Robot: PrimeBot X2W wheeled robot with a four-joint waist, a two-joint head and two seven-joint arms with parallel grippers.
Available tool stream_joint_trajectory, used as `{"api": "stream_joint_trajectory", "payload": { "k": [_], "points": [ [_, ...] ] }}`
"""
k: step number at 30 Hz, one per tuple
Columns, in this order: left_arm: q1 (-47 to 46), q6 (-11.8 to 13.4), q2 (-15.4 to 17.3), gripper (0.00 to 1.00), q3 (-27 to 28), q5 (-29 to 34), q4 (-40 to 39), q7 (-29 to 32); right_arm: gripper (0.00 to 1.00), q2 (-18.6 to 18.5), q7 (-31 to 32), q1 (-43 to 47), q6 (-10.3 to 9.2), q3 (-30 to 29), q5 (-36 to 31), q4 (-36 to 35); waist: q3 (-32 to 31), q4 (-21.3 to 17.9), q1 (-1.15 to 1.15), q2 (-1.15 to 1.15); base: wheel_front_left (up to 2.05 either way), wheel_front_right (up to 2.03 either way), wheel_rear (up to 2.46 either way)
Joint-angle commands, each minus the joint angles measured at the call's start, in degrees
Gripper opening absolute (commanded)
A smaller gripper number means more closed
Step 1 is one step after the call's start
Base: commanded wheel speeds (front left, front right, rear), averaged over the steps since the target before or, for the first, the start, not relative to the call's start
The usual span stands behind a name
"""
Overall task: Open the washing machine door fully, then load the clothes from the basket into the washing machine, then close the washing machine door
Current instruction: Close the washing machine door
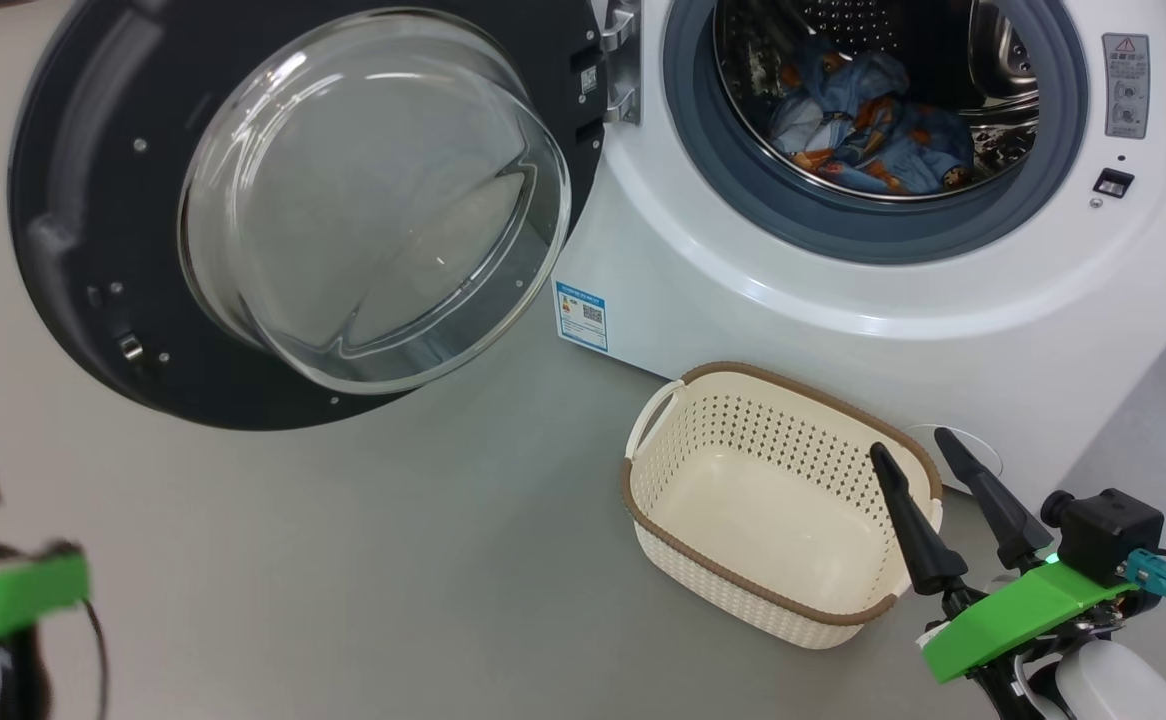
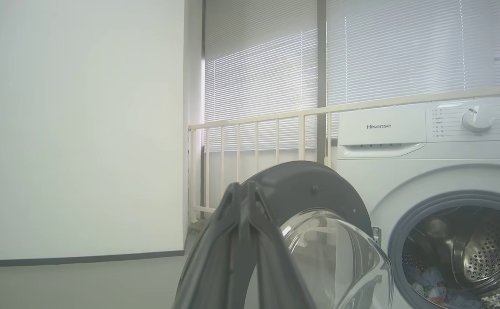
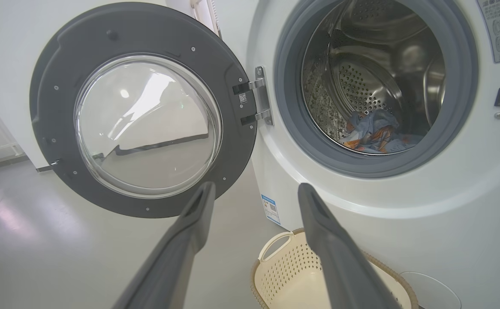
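Clenched empty, the left gripper (image 2: 243, 191) is aiming at the open washing machine door (image 2: 314, 184) ahead, likely to push it shut; the right gripper (image 3: 256, 189) is hanging released.

i see the washing machine door (image 1: 93, 250) in glossy black plastic with clear glass, a shiny perforated steel drum (image 3: 361, 81), soft printed cloth clothes (image 1: 863, 130), a matt perforated plastic basket (image 1: 743, 440).

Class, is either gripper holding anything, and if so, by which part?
Nothing is held. The left gripper is shut on air; the right gripper stands open near the empty basket.
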Motion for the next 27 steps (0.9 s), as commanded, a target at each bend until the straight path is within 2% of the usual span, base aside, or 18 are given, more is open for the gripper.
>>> {"api": "stream_joint_trajectory", "payload": {
  "k": [1,7,8,9,14,21,27],
  "points": [
    [-5.24,-0.72,3.68,0.0,2.71,-2.84,-1.84,-0.28,1.0,-1.54,-0.47,-1.34,0.42,1.2,0.65,-1.18,0.21,-0.2,0.0,0.0,0.0,0.0,0.0],
    [-13.8,-1.37,6.82,0.0,5.47,-14.16,3.81,2.4,1.0,-2.49,-0.47,-1.27,0.42,1.5,0.64,-1.17,0.79,-1.24,0.0,0.0,0.0,0.0,0.0],
    [-17.36,-1.46,7.59,0.0,7.87,-20.54,7.92,4.06,1.0,-2.87,-0.47,-1.55,0.42,1.83,0.57,-1.19,1.31,-2.2,0.0,0.0,0.0,0.0,0.0],
    [-17.36,-1.46,7.59,0.0,7.87,-20.54,7.92,4.06,1.0,-2.87,-0.47,-1.55,0.42,1.83,0.57,-1.19,1.31,-2.2,0.0,0.0,0.0,0.0,0.0],
    [-25.26,-1.56,10.82,0.0,14.24,-34.69,20.99,9.04,1.0,-4.05,-0.47,-2.54,0.42,2.55,0.42,-1.11,3.05,-5.05,0.0,0.0,0.0,0.0,0.0],
    [-31.94,-1.59,17.79,0.0,18.34,-44.27,35.45,13.23,1.0,-5.8,-0.47,-4.06,0.42,3.02,0.36,-1.41,6.57,-8.99,0.0,0.0,0.0,0.0,0.0],
    [-35.69,-1.59,21.17,0.0,20.94,-49.42,44.22,14.96,1.0,-6.67,-0.47,-5.33,0.42,3.28,0.2,-1.94,9.5,-11.31,0.0,0.0,0.0,0.0,0.0]
  ]
}}
